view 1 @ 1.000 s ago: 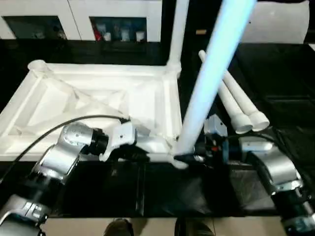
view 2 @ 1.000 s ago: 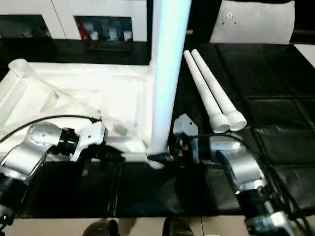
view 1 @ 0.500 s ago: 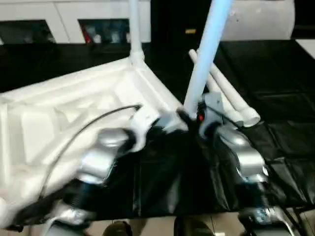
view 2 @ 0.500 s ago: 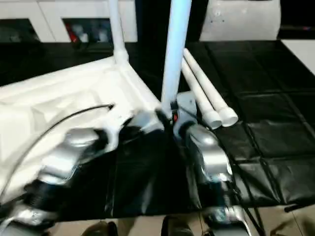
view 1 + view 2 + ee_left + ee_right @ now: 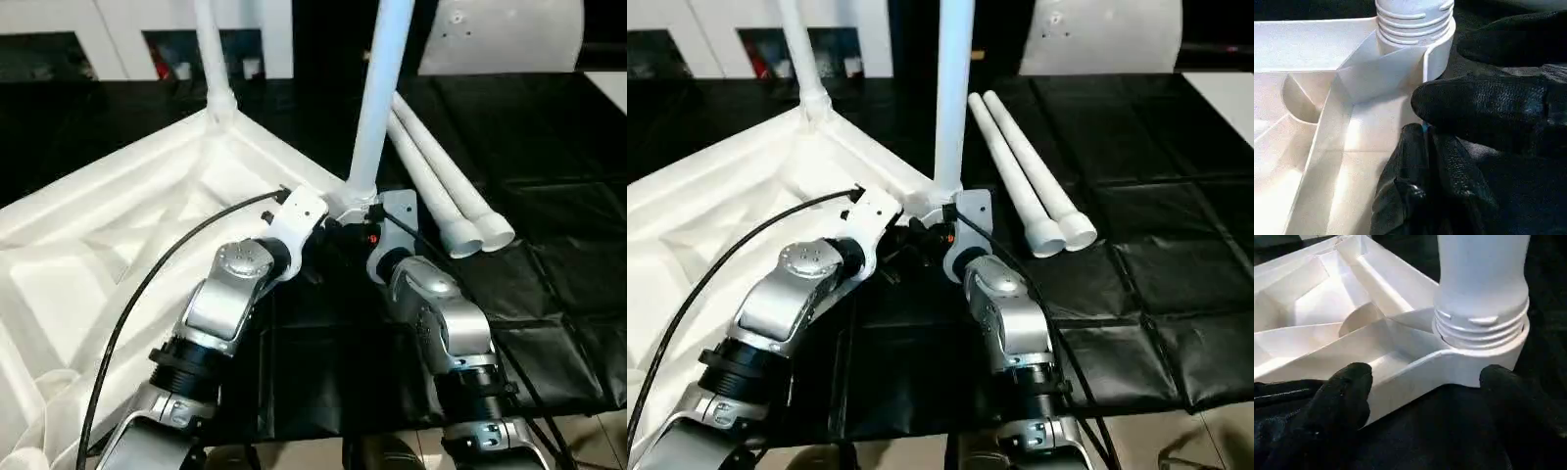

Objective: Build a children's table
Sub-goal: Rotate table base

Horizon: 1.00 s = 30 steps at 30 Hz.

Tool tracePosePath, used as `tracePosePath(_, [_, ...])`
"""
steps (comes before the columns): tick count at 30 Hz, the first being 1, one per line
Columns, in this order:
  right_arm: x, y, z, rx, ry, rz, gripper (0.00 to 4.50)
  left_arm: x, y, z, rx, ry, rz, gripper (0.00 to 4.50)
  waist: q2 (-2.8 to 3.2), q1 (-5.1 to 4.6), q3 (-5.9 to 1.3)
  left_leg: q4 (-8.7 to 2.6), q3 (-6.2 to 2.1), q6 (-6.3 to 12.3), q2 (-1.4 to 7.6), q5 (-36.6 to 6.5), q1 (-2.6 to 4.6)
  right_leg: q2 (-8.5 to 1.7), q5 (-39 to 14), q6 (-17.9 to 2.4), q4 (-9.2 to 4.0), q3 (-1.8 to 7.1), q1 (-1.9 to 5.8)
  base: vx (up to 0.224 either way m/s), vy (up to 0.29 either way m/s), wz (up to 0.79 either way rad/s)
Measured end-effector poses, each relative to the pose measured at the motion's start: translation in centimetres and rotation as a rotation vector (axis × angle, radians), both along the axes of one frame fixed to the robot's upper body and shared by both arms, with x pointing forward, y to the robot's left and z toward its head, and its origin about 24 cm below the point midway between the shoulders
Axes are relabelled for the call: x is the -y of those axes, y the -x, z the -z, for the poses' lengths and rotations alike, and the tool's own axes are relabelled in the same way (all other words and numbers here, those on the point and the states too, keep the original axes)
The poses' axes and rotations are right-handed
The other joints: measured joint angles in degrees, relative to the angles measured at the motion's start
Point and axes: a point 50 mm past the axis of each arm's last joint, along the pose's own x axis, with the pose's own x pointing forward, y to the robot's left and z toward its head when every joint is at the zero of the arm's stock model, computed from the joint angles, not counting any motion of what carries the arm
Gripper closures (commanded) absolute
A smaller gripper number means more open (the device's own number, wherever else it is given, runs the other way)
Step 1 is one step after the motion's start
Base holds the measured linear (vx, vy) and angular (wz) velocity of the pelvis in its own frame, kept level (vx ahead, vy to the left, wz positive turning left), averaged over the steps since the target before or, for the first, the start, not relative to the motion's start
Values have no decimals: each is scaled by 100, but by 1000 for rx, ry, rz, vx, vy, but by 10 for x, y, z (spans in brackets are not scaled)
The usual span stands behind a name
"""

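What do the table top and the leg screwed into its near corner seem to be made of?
Table top: apparently moulded white plastic, smooth with a slight sheen; thin ribs and walls formed in one piece. Leg: likely the same plastic, with moulded screw threads at its base and a smooth, evenly white surface.

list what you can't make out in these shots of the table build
- Upper ends of both standing legs, near and far: cut off by the top edge in the eye views.
- How deep the near leg's thread sits in its corner socket: hidden inside the socket, right wrist view.
- Cabinet contents: too small.
- Tabletop's left part: cut off by the edge.
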Motion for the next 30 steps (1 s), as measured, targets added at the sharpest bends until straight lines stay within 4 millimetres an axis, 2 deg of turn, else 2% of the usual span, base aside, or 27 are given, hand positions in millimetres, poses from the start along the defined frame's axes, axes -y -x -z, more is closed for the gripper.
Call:
tracePosePath(1, [2, 1, -1, 12, 0, 7, 17, 0, 0, 0, -3, 32, 1, 450, -2, 7, 1, 0, 0, 0, -2, 0, -1, -1, 0, 0, 0, 1, 0, 0, 0, 0])
tracePosePath(2, [3, 2, -2, 19, -4, 11, 2, -1, 1, 0, -8, 60, 1, 395, -5, 16, 3, 0, 0, 0, -1, 0, -3, -1, 0, 0, 0, 0, -2, 0, 0, 0])
tracePosePath(6, [9, 4, -9, 67, -15, 45, 0, -2, 1, -6, 23, 135, 12, 393, -16, 60, 8, 2, 0, 1, 0, 0, -9, -1, 0, 0, 0, -1, -6, 0, 0, 0])
tracePosePath(8, [18, 7, -16, 108, -9, 82, 0, -1, 3, -15, 70, 164, 47, 357, -17, 110, 8, 2, 1, 1, 0, -1, -1, -1, 0, 0, -1, 1, 0, 0, 0, 0])
tracePosePath(11, [31, 11, -13, 107, 19, 133, 0, -4, 6, -25, 125, 186, 70, 356, -17, 143, 8, 4, 2, 0, 0, -1, 8, -1, 0, 0, 1, 2, 9, 0, 0, 0])
tracePosePath(15, [42, 13, -12, 103, 42, 174, 0, -27, 9, -24, 116, 136, 35, 356, -15, 124, 7, 5, 3, -14, 0, -2, 20, 0, 2, 1, 14, 4, 11, 0, 0, 0])
tracePosePath(21, [47, 14, -13, 92, 55, 173, 0, -88, 20, -22, 36, -23, -52, 356, -14, 128, 5, 2, 1, -56, 9, -5, 29, 8, 2, 0, 31, 2, 10, 0, 0, 0])
tracePosePath(24, [35, 18, -6, 45, 88, 81, 0, -132, 28, -28, 19, -164, -156, 356, -24, 105, 0, 4, -1, -64, 10, 0, 32, 11, 4, -2, 40, 2, 10, 0, 0, 0])
tracePosePath(25, [28, 21, -2, 18, 108, 31, 0, -158, 32, -33, 16, -247, -233, 356, -29, 85, -3, 4, -5, -69, 12, 3, 32, 13, 4, -3, 43, 0, 11, 0, 0, 0])
tracePosePath(26, [26, 23, 1, 0, 116, 8, 0, -172, 33, -39, 24, -291, -285, 375, -29, 107, -3, 5, -9, -73, 12, 5, 32, 13, 3, -3, 45, -1, 12, 0, 0, 0])
tracePosePath(28, [20, 27, 7, -31, 135, -38, 0, -194, 37, -49, 44, -360, -367, 392, -34, 171, -6, 13, -11, -75, 9, 6, 34, 8, 4, -3, 44, -1, 25, 0, 0, 0])
tracePosePath(29, [16, 28, 8, -36, 140, -63, 0, -202, 40, -51, 41, -397, -398, 392, -43, 183, -11, 17, -11, -75, 8, 6, 34, 6, 4, -3, 44, 0, 26, 0, 0, 0])
tracePosePath(30, [11, 30, 9, -42, 149, -98, 0, -213, 45, -52, 28, -444, -431, 413, -54, 176, -18, 20, -12, -75, 8, 5, 34, 6, 4, -3, 45, 1, 27, 0, 0, 0])
